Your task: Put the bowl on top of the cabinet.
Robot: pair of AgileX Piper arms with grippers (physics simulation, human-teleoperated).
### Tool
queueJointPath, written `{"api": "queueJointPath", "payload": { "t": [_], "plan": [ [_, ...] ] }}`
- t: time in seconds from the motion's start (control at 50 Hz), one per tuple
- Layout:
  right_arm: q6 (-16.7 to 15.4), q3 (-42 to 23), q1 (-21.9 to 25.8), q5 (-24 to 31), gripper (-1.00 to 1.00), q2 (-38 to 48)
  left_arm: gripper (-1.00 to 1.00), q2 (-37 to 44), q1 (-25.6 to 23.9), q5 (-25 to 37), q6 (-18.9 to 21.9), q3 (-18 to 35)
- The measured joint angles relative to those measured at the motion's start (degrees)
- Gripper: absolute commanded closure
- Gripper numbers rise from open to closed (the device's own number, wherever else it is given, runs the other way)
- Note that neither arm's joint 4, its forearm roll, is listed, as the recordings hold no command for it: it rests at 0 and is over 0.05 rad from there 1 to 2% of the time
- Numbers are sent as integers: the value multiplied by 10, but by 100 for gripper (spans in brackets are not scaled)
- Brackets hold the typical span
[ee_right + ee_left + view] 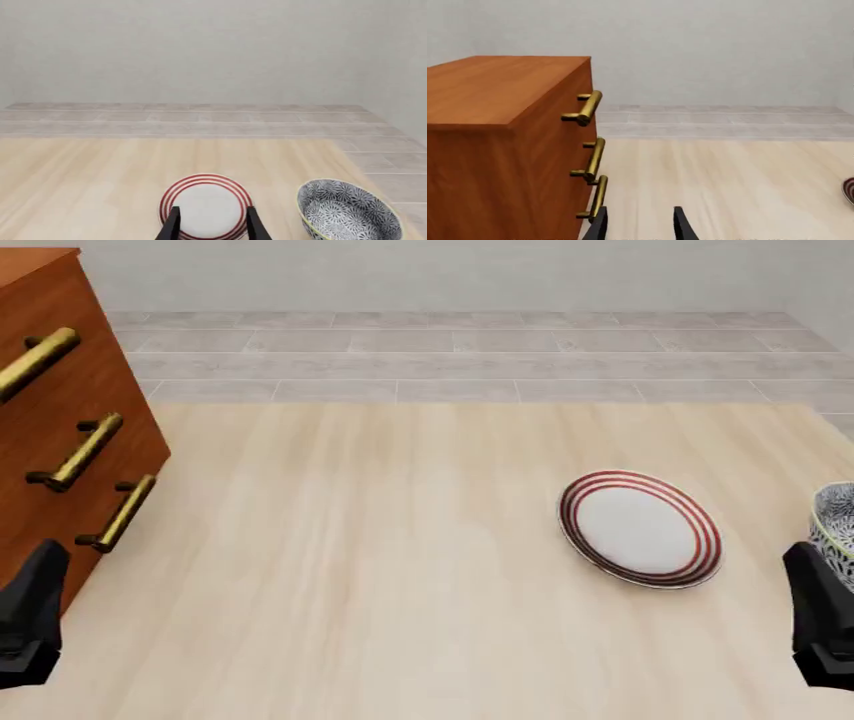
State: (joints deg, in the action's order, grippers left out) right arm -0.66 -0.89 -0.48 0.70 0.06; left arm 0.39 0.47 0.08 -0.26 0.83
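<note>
The bowl, deep with a dense blue-and-white floral pattern and a pale rim, stands on the table at the right edge of the front view. The cabinet, reddish-brown wood with brass bar handles, stands at the far left, and its flat top is bare. My right gripper is open with nothing in it, near the table's front edge just short of the bowl. My left gripper is also open and holds nothing, low beside the cabinet's drawer front.
A flat white plate with red rings lies on the wooden table left of the bowl, straight ahead of the right gripper's fingers. Three brass handles stick out of the cabinet's front. Beyond the table lies a grey tiled floor.
</note>
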Motion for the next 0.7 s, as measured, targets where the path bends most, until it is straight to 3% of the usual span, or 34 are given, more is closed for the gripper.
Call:
{"api": "queueJointPath", "payload": {
  "t": [0.46,0.7],
  "plan": [
    [-2,-12,-4,1,-100,20,-100,-3,-7,0,1,2],
    [-8,-98,-29,27,-100,109,-100,-3,-12,1,-1,7]
  ]
}}
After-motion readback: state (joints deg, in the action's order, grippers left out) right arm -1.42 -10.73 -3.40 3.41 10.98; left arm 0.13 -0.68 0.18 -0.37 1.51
